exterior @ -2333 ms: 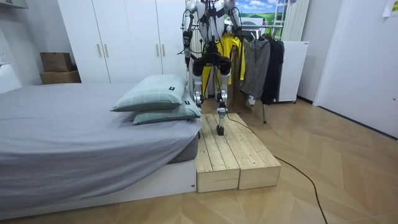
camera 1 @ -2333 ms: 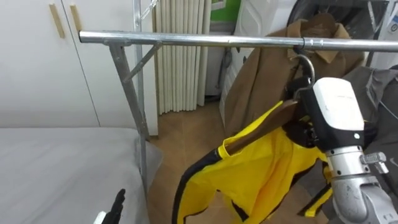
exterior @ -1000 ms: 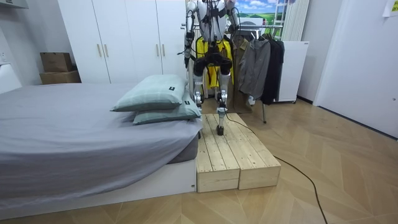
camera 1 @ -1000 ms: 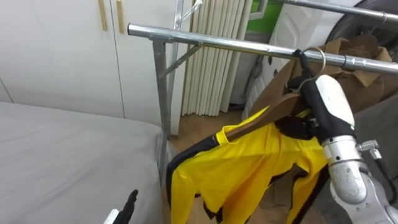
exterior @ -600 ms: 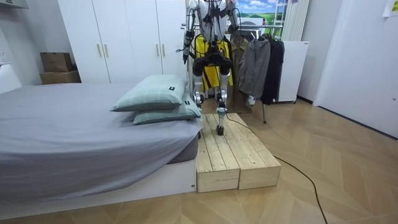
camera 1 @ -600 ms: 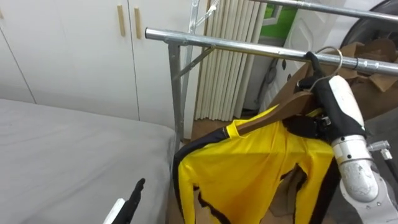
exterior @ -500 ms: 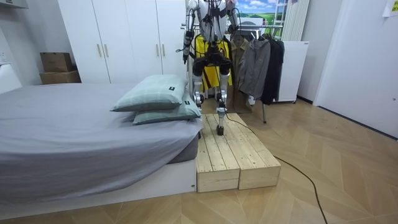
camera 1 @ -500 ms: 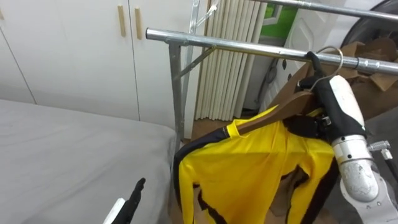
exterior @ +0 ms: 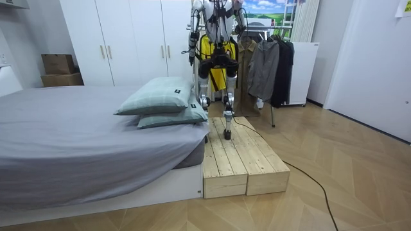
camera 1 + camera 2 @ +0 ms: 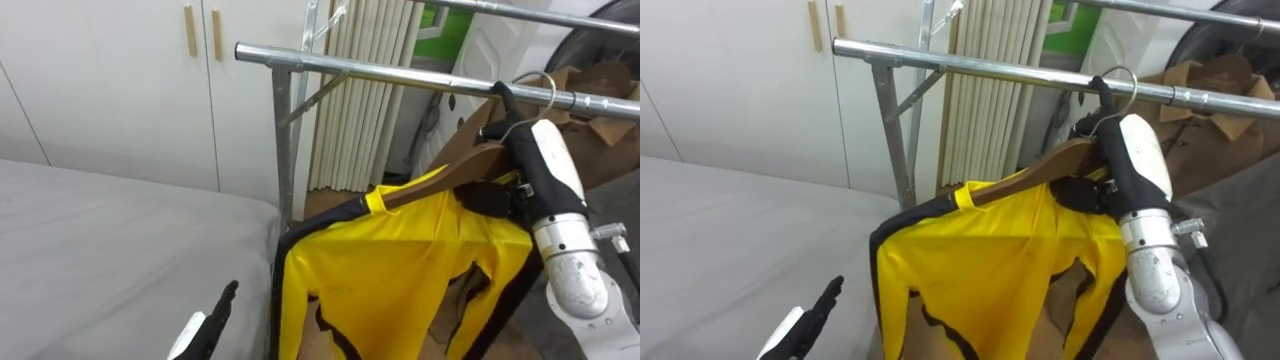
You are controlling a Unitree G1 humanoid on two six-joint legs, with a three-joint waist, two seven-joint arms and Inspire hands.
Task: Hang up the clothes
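Observation:
A yellow garment (image 10: 390, 265) with black trim hangs from a wooden hanger (image 10: 465, 165). My right hand (image 10: 548, 170) is shut on the hanger near its neck, with dark fingers curled under the wood. The hanger's wire hook (image 10: 532, 82) reaches up to the metal rail (image 10: 380, 72); I cannot tell if it rests on it. My left hand (image 10: 212, 322) is low at the bed's edge, fingers straight and holding nothing. In the room view I stand on a wooden platform (image 9: 239, 160) at the rack, with the yellow garment (image 9: 215, 51) in front of me.
A brown coat (image 10: 595, 85) hangs on the rail to the right, with grey clothes (image 9: 268, 64) beyond it. The rack's upright post (image 10: 285, 145) stands beside the grey bed (image 10: 100, 260). White wardrobe doors (image 10: 110, 90) are behind. Pillows (image 9: 160, 101) lie on the bed.
My right hand has moved the hanger and yellow garment sideways at the rail. The eye view has shifted. My left hand has risen slightly.

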